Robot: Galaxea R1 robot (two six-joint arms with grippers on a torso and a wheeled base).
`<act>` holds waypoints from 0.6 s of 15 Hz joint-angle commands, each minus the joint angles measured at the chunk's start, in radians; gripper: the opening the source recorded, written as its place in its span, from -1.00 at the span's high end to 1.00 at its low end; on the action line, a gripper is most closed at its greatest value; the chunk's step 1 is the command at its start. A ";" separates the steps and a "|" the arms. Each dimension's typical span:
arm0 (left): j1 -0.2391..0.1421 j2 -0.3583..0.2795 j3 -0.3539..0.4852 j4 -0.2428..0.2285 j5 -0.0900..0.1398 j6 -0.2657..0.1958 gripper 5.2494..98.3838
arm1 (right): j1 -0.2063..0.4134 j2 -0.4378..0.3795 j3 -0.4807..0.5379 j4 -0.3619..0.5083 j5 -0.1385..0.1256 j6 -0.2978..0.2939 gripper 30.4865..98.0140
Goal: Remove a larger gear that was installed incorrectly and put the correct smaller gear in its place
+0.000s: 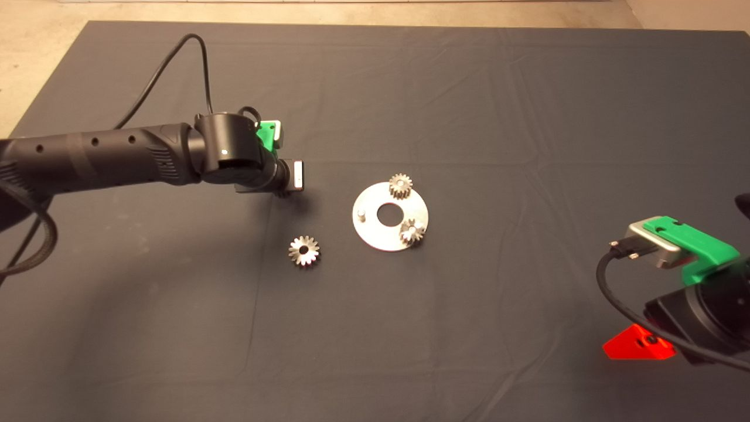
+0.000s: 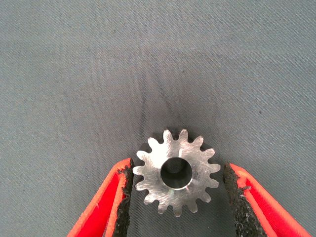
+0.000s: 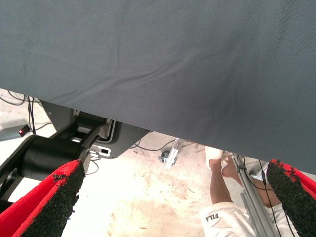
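Observation:
The smaller gear (image 2: pixel 176 171), silver with narrow rounded teeth, lies flat on the mat between my left gripper's (image 2: pixel 180 200) open fingers, one pad on each side and a gap at both. In the head view the left wrist (image 1: pixel 234 155) hovers left of the round metal plate (image 1: pixel 381 237) and hides this gear. The larger gear (image 1: pixel 304 251), bright with star-like teeth, rests loose on the mat in front of that wrist. Two small gears (image 1: pixel 401 186) (image 1: pixel 412 231) sit on the plate, and one peg (image 1: pixel 362 213) is bare. My right gripper (image 3: pixel 177 207) is parked open at the lower right.
The dark mat (image 1: pixel 469 88) stretches around the plate. A black cable (image 1: pixel 170 64) loops behind the left arm. Past the mat's edge, the right wrist view shows floor, a frame and a person's leg (image 3: pixel 219 177).

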 commanded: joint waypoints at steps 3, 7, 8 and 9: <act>-0.006 -0.003 0.014 0.011 0.000 0.002 0.14 | 0.016 -0.005 0.003 -0.025 -0.125 0.003 -0.99; -0.006 -0.004 0.015 0.011 0.000 0.002 0.23 | 0.016 -0.005 0.003 -0.026 -0.125 0.003 -0.99; -0.006 -0.004 0.015 0.011 0.002 0.002 0.24 | 0.016 -0.005 0.003 -0.026 -0.125 0.003 -0.99; -0.006 -0.004 0.015 0.011 0.002 0.002 0.24 | 0.016 -0.005 0.003 -0.025 -0.125 0.003 -0.99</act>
